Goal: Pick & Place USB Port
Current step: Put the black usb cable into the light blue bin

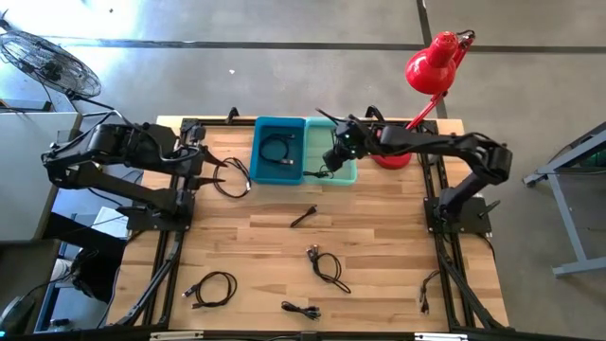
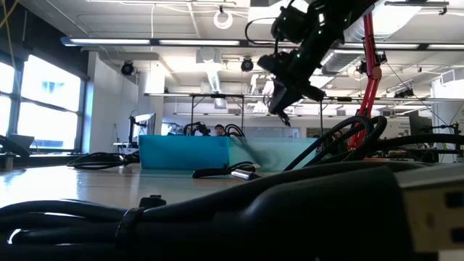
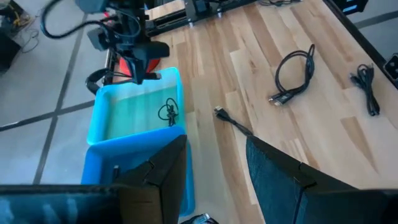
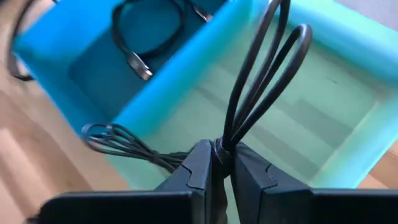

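Right claw (image 4: 219,163) clenched on a looped black USB cable (image 4: 264,81), held above the pale green bin (image 4: 348,93) (beside the blue bin (image 4: 81,68)), left claw (image 3: 214,180) released, waiting at the wooden worktop's (image 1: 379,237) left edge.

Surface: light wooden slatted table (image 1: 379,246)
On it: blue plastic bin (image 1: 279,152), teal plastic bin (image 1: 345,174), loose black coiled cables (image 1: 327,266), red desk lamp (image 1: 431,71)

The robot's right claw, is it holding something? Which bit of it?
Yes. The right gripper is shut on a black cable, pinching it where its loops bunch together, over the pale green bin. The left gripper is open and holds nothing.
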{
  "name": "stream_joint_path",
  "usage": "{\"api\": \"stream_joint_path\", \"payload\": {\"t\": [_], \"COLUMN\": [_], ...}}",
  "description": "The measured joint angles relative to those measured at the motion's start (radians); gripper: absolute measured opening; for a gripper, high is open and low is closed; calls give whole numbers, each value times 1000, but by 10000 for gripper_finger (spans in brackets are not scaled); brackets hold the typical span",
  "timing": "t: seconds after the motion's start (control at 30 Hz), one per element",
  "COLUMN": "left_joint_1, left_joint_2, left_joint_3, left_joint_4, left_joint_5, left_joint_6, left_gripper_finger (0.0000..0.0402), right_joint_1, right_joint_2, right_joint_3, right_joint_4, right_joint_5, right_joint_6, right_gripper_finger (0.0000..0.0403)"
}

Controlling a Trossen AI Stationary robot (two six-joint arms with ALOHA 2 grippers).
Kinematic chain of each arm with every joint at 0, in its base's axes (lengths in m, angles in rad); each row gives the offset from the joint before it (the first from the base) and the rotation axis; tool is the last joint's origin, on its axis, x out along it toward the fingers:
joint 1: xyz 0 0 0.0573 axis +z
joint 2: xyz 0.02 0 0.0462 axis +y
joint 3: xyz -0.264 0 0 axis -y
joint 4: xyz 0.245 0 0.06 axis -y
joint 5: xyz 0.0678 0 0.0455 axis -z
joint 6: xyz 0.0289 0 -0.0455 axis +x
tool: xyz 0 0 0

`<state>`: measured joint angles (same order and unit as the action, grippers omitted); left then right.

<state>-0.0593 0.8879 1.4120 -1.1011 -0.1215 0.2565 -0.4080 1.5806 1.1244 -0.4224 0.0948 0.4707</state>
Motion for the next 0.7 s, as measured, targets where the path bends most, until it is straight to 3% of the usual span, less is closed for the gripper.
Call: {"api": "stream_joint_path", "payload": {"t": [0.37,0.53,0.7], "left_joint_1": [0,0,0], "left_joint_2": [0,0,0], "left_joint_3": [0,0,0], "left_joint_4": [-2,-15,-35], "left_joint_5": [-27,-29,-31], "left_joint_6": [0,0,6], "left_gripper_finger": [161,161,161], "right_joint_1": [-18,-14,14], "right_joint_2": [15,-13,-133], "right_joint_3": [0,0,0], "right_joint_4": [19,40,26], "right_joint_5": [76,-3,-125], "right_joint_6": [-91,-180,-202], "right_gripper_finger": [189,215,215]}}
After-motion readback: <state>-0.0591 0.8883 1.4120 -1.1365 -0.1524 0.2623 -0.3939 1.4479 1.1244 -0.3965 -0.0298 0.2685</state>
